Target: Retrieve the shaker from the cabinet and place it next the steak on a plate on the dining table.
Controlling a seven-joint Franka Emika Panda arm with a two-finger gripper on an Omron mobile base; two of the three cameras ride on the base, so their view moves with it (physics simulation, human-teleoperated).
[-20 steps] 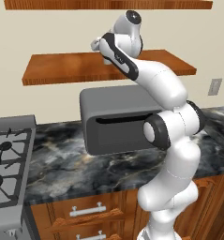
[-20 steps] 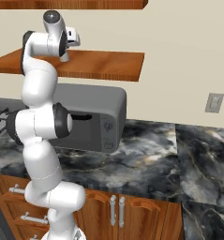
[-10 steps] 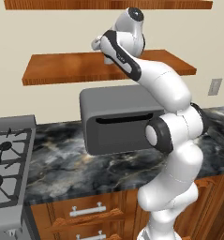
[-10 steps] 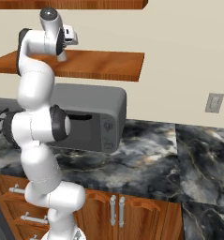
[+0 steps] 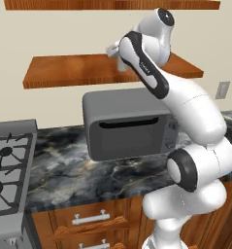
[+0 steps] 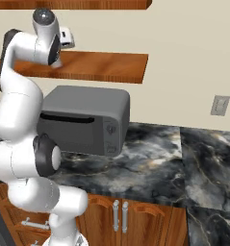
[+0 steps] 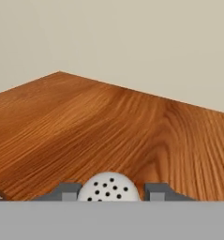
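1. Drawers (image 5: 91, 221): brown wood fronts with silver handles, under the table's front edge; in the right base view, doors (image 6: 119, 216) with two upright handles.
2. Stove (image 5: 8, 170): grey burner grates, at the left end of the table in the left base view.
3. Table (image 6: 155, 158): black-and-grey veined marble top running along the wall.
4. Microwave (image 5: 129, 124): dark grey box standing on the table against the wall, directly below the shelf, door facing forward.
5. Arm (image 5: 185, 112): white with dark joints, rising in front of the microwave and bending up and over it to shelf height.
6. Hand (image 7: 111, 193): up at the shelf, one dark fingertip on each side of the shaker, both just beside its cap; whether they press on it cannot be told. In the base views the hand sits low over the plank, fingers hidden by the wrist.
7. Shaker (image 7: 109, 188): pale rounded cap with small dark holes, seen at the bottom of the hand view, between the fingertips and over the shelf.
8. Shelf (image 5: 69, 70): long flat reddish-brown plank fixed to the wall above the microwave; wood grain runs along it in the hand view.
9. Upper shelf (image 6: 87, 4): second plank of the same wood, higher on the wall.
10. Outlet (image 6: 219, 105): pale plate on the beige wall, to the right of the microwave, well apart.
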